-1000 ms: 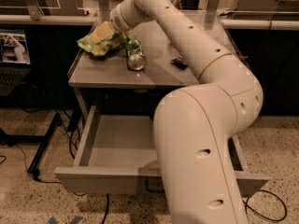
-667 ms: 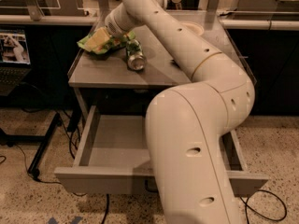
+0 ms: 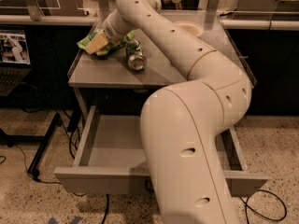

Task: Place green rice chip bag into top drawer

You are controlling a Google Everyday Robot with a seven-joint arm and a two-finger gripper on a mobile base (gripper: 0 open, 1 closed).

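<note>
Camera view: over the last second the arm (image 3: 187, 55) is seen to have been swung leftward, while the gripper (image 3: 99, 41) has been shifted only slightly and is kept at the green rice chip bag (image 3: 86, 45). The bag is left at the rear-left corner of the table (image 3: 103, 76), just beside a can (image 3: 135, 59). Whether the claw is clamped on the bag cannot be told, so the pickup is judged unfinished, though the top drawer (image 3: 117, 143) is already pulled open below.
</note>
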